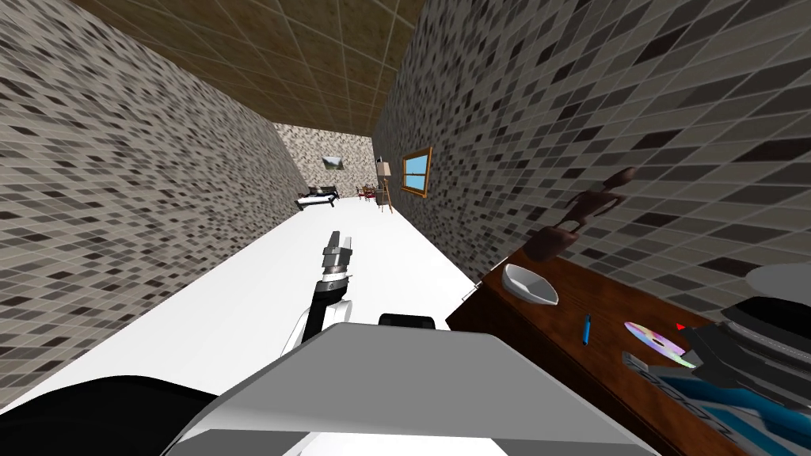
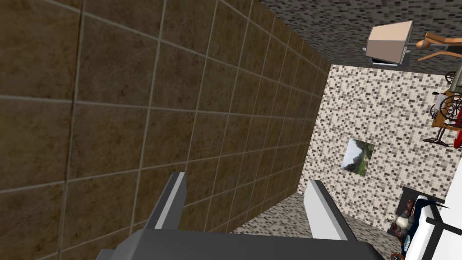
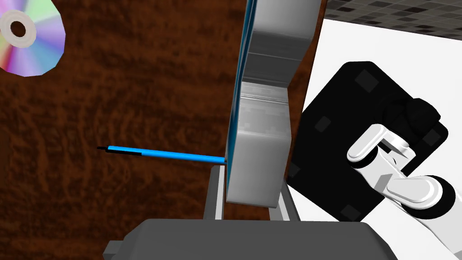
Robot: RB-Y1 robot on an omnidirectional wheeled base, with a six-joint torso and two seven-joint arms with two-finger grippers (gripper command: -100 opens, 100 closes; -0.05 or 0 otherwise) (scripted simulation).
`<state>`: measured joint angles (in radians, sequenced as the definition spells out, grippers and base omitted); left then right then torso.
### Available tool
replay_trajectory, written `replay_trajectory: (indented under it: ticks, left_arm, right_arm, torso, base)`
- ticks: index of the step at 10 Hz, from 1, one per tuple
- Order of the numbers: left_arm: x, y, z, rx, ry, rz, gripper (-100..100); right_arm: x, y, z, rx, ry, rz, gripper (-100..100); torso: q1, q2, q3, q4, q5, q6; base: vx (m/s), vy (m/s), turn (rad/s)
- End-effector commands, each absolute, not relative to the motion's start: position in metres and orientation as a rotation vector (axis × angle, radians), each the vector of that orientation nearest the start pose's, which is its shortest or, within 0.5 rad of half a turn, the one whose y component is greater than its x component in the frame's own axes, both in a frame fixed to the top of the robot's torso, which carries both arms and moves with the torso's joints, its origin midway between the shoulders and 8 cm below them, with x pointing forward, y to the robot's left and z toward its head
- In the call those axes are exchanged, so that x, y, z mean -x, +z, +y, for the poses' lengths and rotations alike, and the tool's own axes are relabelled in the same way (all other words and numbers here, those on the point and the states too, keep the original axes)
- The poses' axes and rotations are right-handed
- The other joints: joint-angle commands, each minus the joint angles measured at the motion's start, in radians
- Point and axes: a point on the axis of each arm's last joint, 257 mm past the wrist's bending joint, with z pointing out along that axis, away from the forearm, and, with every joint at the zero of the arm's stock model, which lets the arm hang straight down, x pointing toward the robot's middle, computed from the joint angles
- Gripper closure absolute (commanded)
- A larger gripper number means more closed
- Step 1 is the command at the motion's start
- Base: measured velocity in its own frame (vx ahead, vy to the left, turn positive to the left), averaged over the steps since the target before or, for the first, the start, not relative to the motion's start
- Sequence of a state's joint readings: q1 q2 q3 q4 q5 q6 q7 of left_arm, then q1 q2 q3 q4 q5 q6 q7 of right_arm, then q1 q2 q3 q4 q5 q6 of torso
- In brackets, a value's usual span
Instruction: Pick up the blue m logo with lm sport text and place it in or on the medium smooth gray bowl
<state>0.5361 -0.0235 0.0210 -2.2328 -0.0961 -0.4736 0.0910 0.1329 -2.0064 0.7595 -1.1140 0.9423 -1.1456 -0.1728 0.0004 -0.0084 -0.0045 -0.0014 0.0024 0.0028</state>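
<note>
My right gripper [image 3: 251, 198] is shut on a flat grey box with a blue face [image 3: 261, 117], the logo item, and its fingers [image 3: 217, 192] press the box's two sides. It hangs above the dark brown wooden table [image 3: 113, 104], near the table's front edge. In the head view the box [image 1: 717, 404] is at the lower right. The pale grey bowl [image 1: 529, 285] sits on the table's [image 1: 546, 340] far left corner, well away from the box. My left gripper [image 2: 246, 203] is open and empty, and it is held out ahead of my chest over the white floor [image 1: 339, 245].
A blue pen [image 1: 588, 328] and a shiny disc [image 1: 653, 342] lie on the table between the bowl and the box. A brown figurine [image 1: 582, 214] stands behind the bowl against the wall. The white floor [image 1: 261, 293] stretches away to my left of the table.
</note>
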Motion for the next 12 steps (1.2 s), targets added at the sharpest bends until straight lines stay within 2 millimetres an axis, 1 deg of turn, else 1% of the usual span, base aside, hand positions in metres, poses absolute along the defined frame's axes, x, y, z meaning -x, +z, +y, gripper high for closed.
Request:
replay_trajectory:
  ticks: [1, 4, 6, 8, 10, 12]
  left_arm:
    - [-0.354, -0.015, 0.286, 0.737, -1.266, 0.696, 0]
    - [-0.354, -0.015, 0.286, 0.737, -1.266, 0.696, 0]
    - [-0.354, -0.015, 0.286, 0.737, -1.266, 0.696, 0]
    - [-0.354, -0.015, 0.286, 0.737, -1.266, 0.696, 0]
    - [-0.354, -0.015, 0.286, 0.737, -1.266, 0.696, 0]
    - [-0.354, -0.015, 0.286, 0.737, -1.266, 0.696, 0]
  right_arm:
    - [-0.113, -0.155, -0.707, 1.04, -0.095, 3.205, 100]
    - [-0.12, -0.136, -0.702, 1.034, -0.094, 3.206, 100]
    - [-0.125, -0.12, -0.696, 1.029, -0.093, 3.206, 100]
    - [-0.127, -0.112, -0.694, 1.027, -0.092, 3.207, 100]
    - [-0.131, -0.096, -0.688, 1.022, -0.092, 3.21, 100]
    - [-0.134, -0.077, -0.681, 1.016, -0.091, 3.214, 100]
  torso:
    - [0.0, 0.0, 0.0, 0.0, 0.0, 0.0]
    - [0.0, 0.0, 0.0, 0.0, 0.001, 0.0]
    - [0.0, 0.001, 0.001, 0.0, 0.001, 0.0]
    - [0.001, 0.0, 0.0, 0.0, 0.002, 0.0]
    - [0.002, 0.003, 0.002, 0.001, 0.002, 0.0]
    - [0.003, 0.0, 0.0, 0.0, 0.003, 0.0]
  base:
    - [0.097, 0.04, 0.023]
    - [0.105, 0.021, 0.024]
    - [0.111, 0.018, 0.022]
    - [0.093, 0.022, 0.02]
    - [0.082, 0.015, 0.022]
    - [0.144, 0.023, 0.032]
